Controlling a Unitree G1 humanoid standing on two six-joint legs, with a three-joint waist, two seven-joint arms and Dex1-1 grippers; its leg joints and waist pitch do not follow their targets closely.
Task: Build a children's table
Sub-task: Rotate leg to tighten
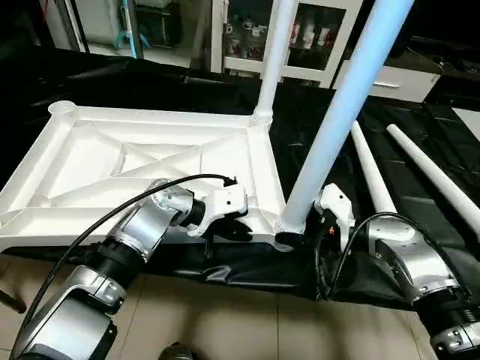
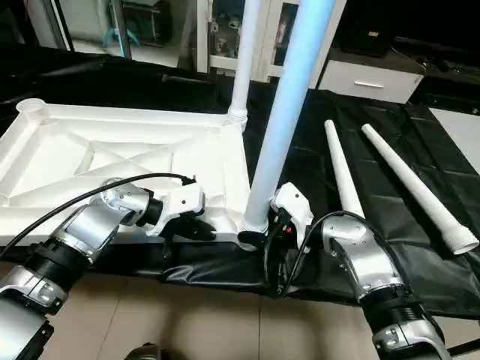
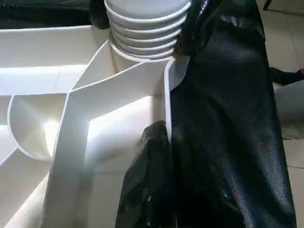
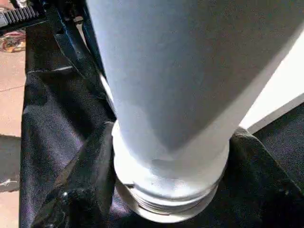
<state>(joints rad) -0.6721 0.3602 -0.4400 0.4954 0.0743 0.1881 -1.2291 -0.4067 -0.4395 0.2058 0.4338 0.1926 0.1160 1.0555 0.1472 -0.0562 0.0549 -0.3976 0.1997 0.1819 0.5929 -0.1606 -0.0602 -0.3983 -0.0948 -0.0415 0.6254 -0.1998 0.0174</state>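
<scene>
tabletop [image 1: 150, 161]: white, X-ribbed | legs [image 1: 341, 112]: white | cloth [image 1: 420, 217]: black | my fingers [image 3: 147, 185]: black | forearms [image 1: 139, 229]: silver

Head pair looked forward and down from above the silver forearms, two eyes a little apart; both took in the upturned tabletop [image 1: 135, 161] on the black sheet [image 1: 315, 127] and the near-corner leg [image 1: 341, 112]. Left wrist camera sat very close along the tabletop's rim, facing that leg's threaded base [image 3: 145, 23]. Right wrist camera looked at the same base from just beside it.
</scene>
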